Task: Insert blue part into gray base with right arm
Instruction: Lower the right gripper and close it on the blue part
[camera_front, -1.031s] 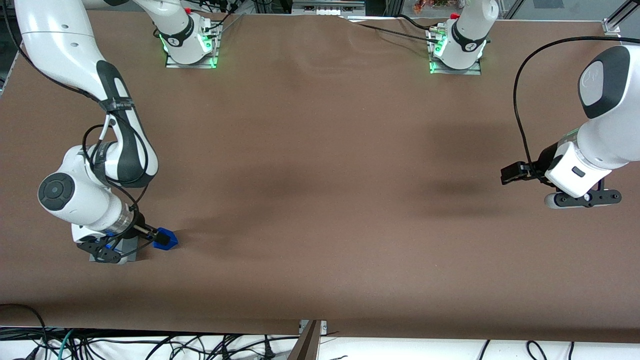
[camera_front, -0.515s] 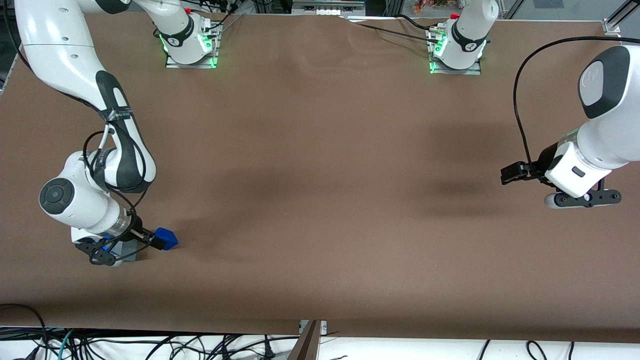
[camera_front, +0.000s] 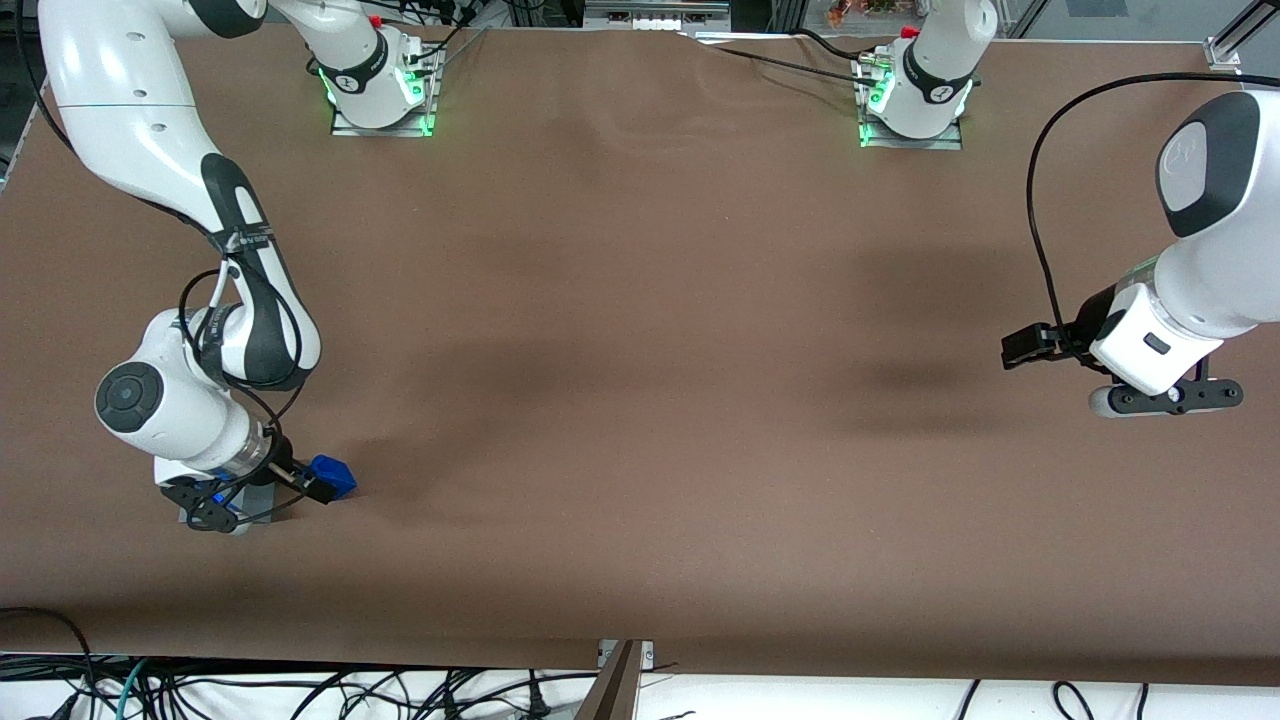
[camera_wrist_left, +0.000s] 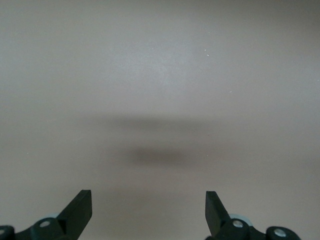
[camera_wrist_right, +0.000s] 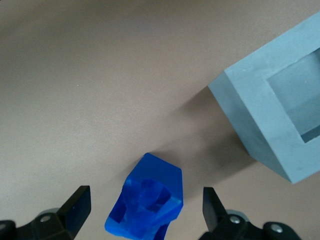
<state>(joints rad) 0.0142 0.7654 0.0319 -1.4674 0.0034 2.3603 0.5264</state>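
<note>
Gripper (camera_wrist_right: 142, 210) hovers jaws wide around the blue part (camera_wrist_right: 146, 205) on the table, lower left of front view, beside gray base (camera_wrist_right: 280, 120); off-centre closing could skid the faceted part sideways.

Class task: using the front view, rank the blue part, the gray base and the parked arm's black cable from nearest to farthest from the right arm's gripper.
Gripper, open, low over the table.
1. Blue part: right by the jaws.
2. Gray base: a little farther off.
3. Black cable: at the parked arm's end.
</note>
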